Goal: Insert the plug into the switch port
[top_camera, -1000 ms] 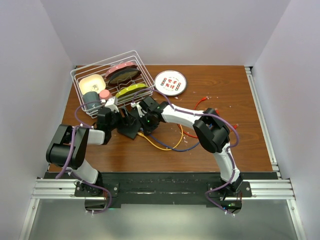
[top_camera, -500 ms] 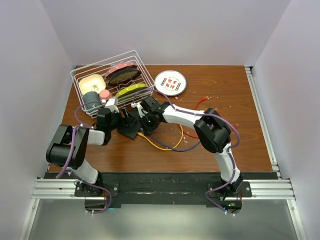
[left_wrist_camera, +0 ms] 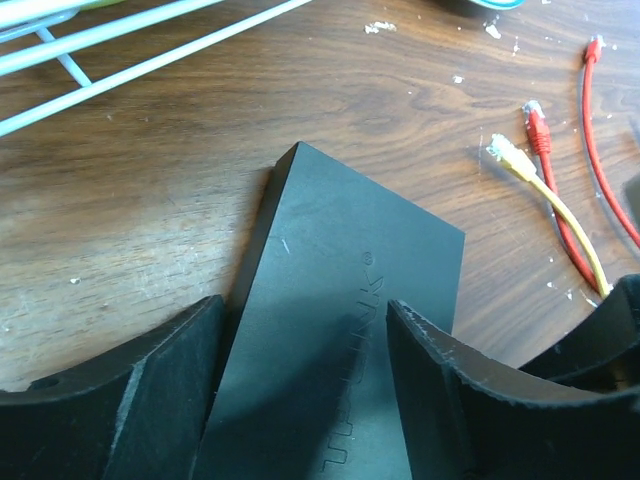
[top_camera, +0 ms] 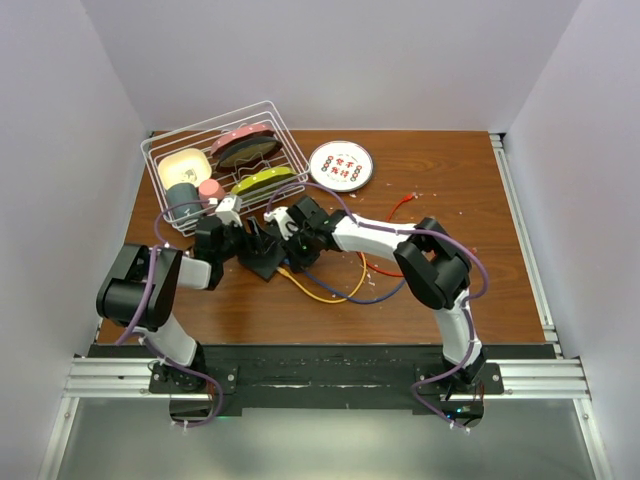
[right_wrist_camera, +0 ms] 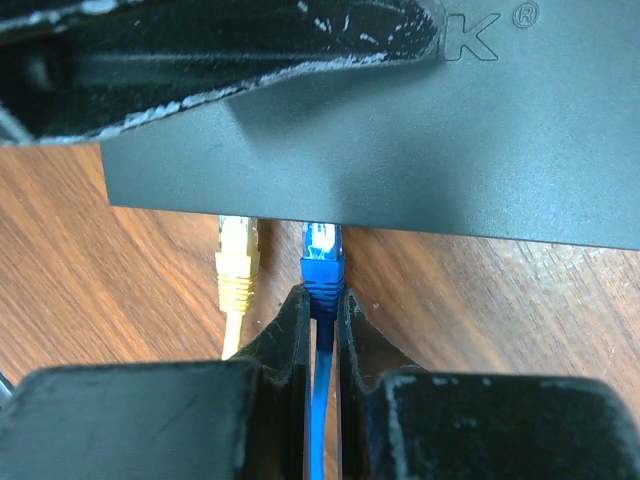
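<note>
I'm pinching the blue plug [right_wrist_camera: 321,255] in my right hand [right_wrist_camera: 322,300], lining it up at the switch [right_wrist_camera: 400,150] edge on the desk [right_wrist_camera: 120,270]. My left hand [left_wrist_camera: 305,310] is straddling the switch, and I cannot tell its grip. I'm judging the next move needs a straight, level push.

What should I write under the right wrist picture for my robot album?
The right gripper pinches a blue plug at the black switch's edge, beside a yellow plug.

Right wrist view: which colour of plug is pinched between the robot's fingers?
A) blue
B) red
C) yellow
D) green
A: the right gripper pinches the blue plug at the edge of the switch; the yellow plug lies beside it, outside the fingers.
</note>
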Robot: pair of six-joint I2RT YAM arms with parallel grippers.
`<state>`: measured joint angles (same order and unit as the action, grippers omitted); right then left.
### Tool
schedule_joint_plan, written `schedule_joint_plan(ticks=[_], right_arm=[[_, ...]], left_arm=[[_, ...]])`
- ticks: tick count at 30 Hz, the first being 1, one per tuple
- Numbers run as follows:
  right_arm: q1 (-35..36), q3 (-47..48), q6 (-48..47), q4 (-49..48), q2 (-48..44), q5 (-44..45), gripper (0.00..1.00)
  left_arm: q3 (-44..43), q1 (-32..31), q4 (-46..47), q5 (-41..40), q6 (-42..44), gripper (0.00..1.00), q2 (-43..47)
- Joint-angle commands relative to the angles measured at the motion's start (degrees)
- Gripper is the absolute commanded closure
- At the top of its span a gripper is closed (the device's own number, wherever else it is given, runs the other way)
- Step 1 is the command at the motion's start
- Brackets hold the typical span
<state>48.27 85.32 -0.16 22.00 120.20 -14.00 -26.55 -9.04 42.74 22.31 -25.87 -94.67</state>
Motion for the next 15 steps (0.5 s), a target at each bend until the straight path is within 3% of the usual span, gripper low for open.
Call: schedule_joint_plan(ticks=[1, 8, 15], right_arm=[[0.16, -2.61, -0.72, -4.51, 0.91, 0.9, 1.0], [0.07, -4.63, -0.28, -8.19, 0.12, 0.9, 1.0], [0.16, -6.04, 1.74, -11.27, -0.32, 1.43, 1.0]], left_arm=[[-1.4, -2.12, 2.87, 9.68, -0.59, 0.33, -1.48], [-1.23, -3.35, 2.7, 12.23, -0.59, 0.46, -2.36], [-0.09, -4.58, 3.23, 14.52, -1.55, 0.52, -1.92]])
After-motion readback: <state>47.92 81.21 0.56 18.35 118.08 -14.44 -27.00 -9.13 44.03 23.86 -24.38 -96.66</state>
